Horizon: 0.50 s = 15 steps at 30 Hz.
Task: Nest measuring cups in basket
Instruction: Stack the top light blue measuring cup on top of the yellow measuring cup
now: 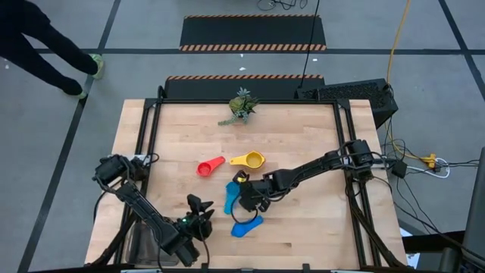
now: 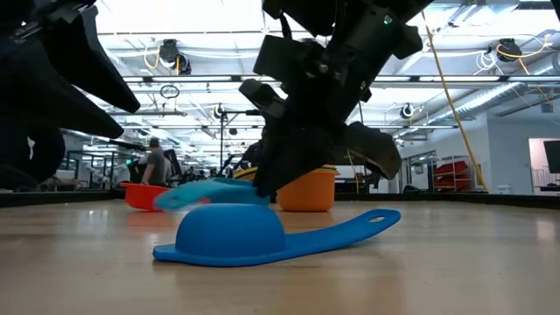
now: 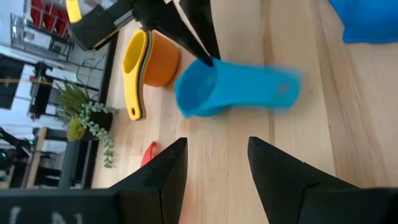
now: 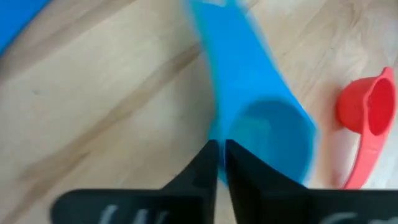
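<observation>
- Right gripper (image 1: pixel 241 199) pinches the light blue cup (image 1: pixel 231 196)'s rim over my worktop (image 1: pixel 303 227).
- Left gripper (image 1: pixel 198 214) waits, jaws partly open, empty.
- I see only yellow (image 1: pixel 250 160) nested with orange; basket visible at front left.

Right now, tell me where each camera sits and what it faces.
High: overhead, looking down on table, both arms.
Low: table height, facing blue cup; right gripper above.
Left wrist: past open left gripper toward light blue cup.
Right wrist: past shut right gripper on that cup's rim.
Both wrists share the light blue cup.
</observation>
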Tool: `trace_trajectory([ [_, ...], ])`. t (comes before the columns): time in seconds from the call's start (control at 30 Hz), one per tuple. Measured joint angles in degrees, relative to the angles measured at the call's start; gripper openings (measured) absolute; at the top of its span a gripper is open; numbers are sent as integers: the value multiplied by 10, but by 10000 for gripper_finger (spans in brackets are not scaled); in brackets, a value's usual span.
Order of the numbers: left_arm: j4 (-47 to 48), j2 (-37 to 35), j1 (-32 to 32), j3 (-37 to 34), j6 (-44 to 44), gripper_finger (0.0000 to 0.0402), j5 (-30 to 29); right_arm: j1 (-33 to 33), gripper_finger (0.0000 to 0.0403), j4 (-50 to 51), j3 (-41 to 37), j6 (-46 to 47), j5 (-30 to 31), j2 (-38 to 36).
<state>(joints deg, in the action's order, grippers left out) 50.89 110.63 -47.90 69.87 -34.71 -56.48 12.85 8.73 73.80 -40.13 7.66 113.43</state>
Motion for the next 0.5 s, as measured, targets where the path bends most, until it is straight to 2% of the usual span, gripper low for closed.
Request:
trace_trajectory([
  [0.27, 0, 0, 0, 0, 15, 172, 0, 12, 3, -3, 0, 69, 1, -6],
  [0.5, 2, 0, -5, 29, 81, 172, -5, 27, 1, 5, 0, 215, 56, -65],
])
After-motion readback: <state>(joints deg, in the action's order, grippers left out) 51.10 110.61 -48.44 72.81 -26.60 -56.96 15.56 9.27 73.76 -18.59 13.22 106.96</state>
